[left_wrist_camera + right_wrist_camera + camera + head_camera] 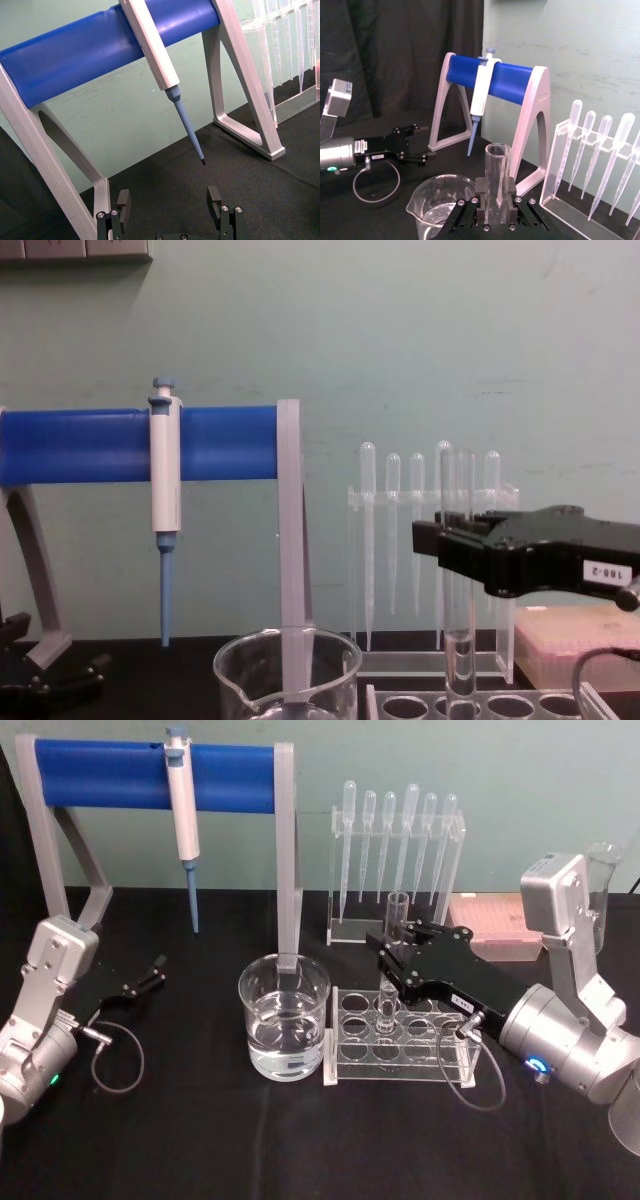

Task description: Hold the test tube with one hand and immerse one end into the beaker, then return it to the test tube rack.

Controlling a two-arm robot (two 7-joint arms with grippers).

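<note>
The test tube [396, 915] stands upright, and my right gripper [398, 952] is shut on its upper part. Its rounded lower end reaches a hole in the front row of the clear rack [440, 1065]. In the chest view the tube [459, 640] hangs below the black gripper [455, 538]. The right wrist view has the tube [498, 165] clamped between the fingers [481, 192]. The beaker [285, 1015], partly filled with water, stands just left of the rack, apart from the tube. My left gripper [150, 975] is held open above the table at the left, its fingers [123, 202] spread wide.
A white-and-blue pipette [183, 810] hangs on a blue-barred stand [150, 775] behind the beaker. A clear holder with several plastic droppers [400, 830] stands behind the rack. A pink tip box [495, 925] and a glass vessel [600, 890] sit at the back right.
</note>
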